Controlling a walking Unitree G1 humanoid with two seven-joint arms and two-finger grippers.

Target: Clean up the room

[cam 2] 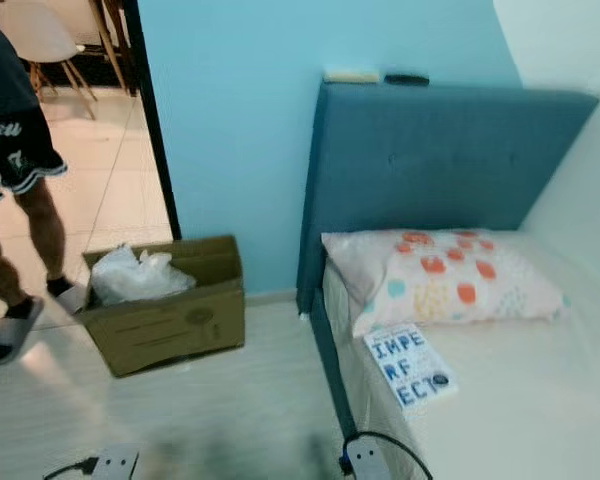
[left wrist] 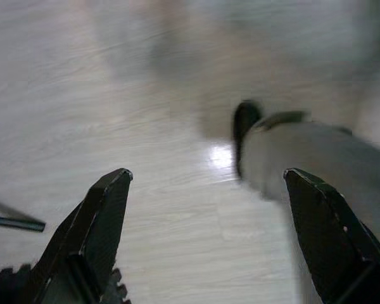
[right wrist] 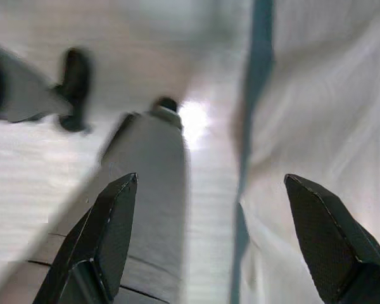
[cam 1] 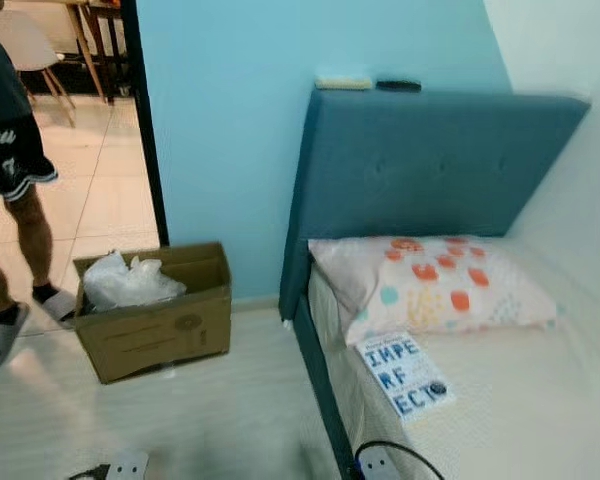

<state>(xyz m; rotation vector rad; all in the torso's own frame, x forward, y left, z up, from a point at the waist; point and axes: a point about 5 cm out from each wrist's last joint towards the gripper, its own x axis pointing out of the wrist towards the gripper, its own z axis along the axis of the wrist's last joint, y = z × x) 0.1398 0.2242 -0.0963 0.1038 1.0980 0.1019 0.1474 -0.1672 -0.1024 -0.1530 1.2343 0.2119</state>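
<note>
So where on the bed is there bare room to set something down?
The mattress is bare right of the book and below the pillow. The near left corner is crowded by the robot's own right arm and cable.

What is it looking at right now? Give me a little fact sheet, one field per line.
Room: bedroom with a blue wall and a pale floor
Bed: on the robot's right, blue headboard
Pillow: spotted, lying below the headboard
Book: flat on the bed, just in front of the pillow
Box: cardboard, open, on the floor left of the bed, white bag inside
Person: standing in the doorway, far left
Left gripper: open, over bare floor
Right gripper: open, beside the bed's edge
</note>
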